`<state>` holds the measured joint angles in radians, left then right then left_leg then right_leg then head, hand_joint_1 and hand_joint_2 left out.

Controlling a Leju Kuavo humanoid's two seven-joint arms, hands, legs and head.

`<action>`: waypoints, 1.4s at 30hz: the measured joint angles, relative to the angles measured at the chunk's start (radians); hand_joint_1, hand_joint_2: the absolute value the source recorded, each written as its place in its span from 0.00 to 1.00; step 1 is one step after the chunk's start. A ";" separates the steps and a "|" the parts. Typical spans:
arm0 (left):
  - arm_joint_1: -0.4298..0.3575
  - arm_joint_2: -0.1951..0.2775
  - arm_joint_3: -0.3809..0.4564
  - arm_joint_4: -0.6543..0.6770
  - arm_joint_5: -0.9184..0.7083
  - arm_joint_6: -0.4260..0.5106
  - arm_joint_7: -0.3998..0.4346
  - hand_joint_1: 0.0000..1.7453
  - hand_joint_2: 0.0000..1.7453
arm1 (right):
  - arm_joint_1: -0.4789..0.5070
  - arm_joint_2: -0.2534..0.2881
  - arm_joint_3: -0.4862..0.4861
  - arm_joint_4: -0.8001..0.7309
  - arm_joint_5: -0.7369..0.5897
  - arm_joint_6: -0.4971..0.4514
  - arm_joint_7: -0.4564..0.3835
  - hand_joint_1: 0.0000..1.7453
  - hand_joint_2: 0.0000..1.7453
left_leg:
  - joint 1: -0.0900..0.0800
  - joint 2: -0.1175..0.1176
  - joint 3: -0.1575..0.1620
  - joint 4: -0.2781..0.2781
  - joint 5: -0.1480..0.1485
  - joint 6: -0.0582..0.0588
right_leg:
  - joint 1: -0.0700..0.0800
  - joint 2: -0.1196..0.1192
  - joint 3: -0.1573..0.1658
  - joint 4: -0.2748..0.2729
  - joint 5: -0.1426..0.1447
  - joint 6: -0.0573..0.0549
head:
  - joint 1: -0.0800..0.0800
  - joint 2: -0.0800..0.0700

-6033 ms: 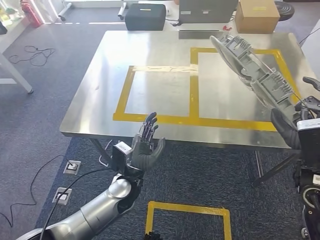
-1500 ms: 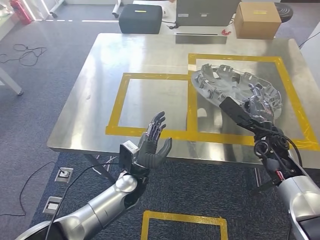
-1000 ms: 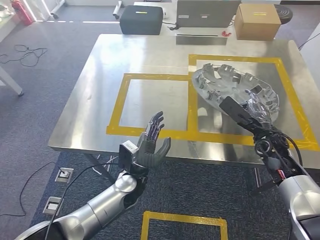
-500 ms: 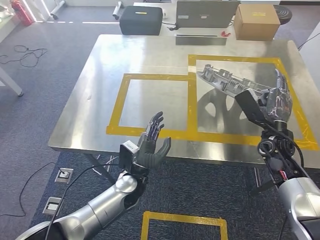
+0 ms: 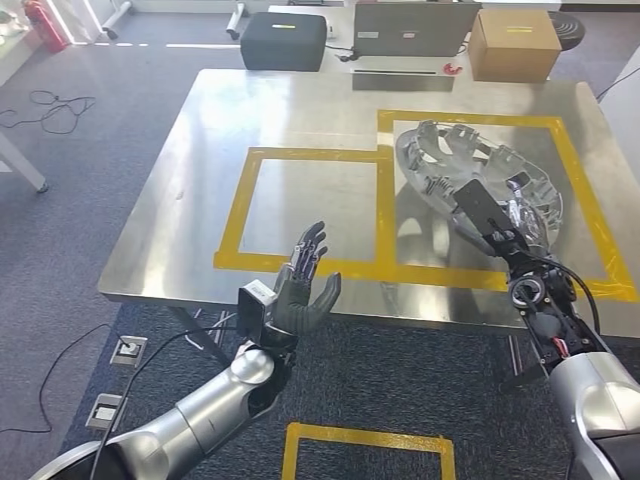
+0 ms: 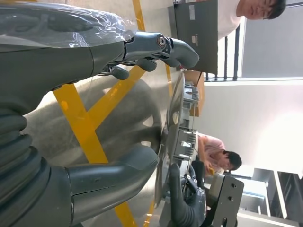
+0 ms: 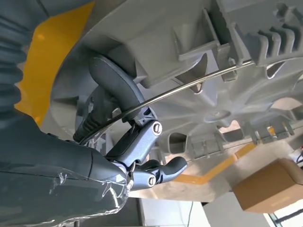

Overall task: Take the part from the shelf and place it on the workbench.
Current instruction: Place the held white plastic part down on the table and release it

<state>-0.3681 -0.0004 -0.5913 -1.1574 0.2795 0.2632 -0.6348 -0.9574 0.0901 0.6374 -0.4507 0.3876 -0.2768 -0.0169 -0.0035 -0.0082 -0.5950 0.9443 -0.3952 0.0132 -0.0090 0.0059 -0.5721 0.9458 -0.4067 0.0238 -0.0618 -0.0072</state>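
Observation:
The part (image 5: 468, 170), a round grey ribbed plastic cover, lies low and slightly tilted inside the right yellow-taped square of the steel workbench (image 5: 302, 110). My right hand (image 5: 521, 215) grips its near edge. In the right wrist view the fingers curl in front of the part's ribbed inner side. My left hand (image 5: 302, 290) is held up open in front of the table's near edge, holding nothing. The left wrist view shows the part (image 6: 175, 123) edge-on beyond the spread fingers (image 6: 161, 47).
At the table's far edge stand a black case (image 5: 283, 38), a laptop (image 5: 407, 25) and a cardboard box (image 5: 513, 40). The left taped square (image 5: 309, 205) is bare. A yellow square (image 5: 370, 440) marks the floor by my feet. Two people (image 6: 218, 153) appear beyond the table.
Half a second ago the part stood steeply tilted in my right hand; now it has come down nearly flat in the right taped square. The left hand has not moved.

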 joint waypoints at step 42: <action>0.009 -0.003 -0.007 -0.013 0.010 0.031 -0.001 0.00 0.00 | 0.080 -0.002 0.016 -0.165 -0.282 -0.341 -0.324 0.00 1.00 | 0.000 0.002 0.004 0.000 0.000 0.000 | 0.000 0.001 0.003 0.000 0.000 0.000 | 0.000 0.000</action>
<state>-0.3595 -0.0032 -0.5985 -1.1707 0.2899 0.2945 -0.6362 -0.8775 0.0881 0.6531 -0.6152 0.1058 -0.6179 -0.3409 -0.0038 -0.0064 -0.5911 0.9443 -0.3953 0.0131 -0.0090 0.0066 -0.5694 0.9454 -0.4066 0.0237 -0.0619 -0.0072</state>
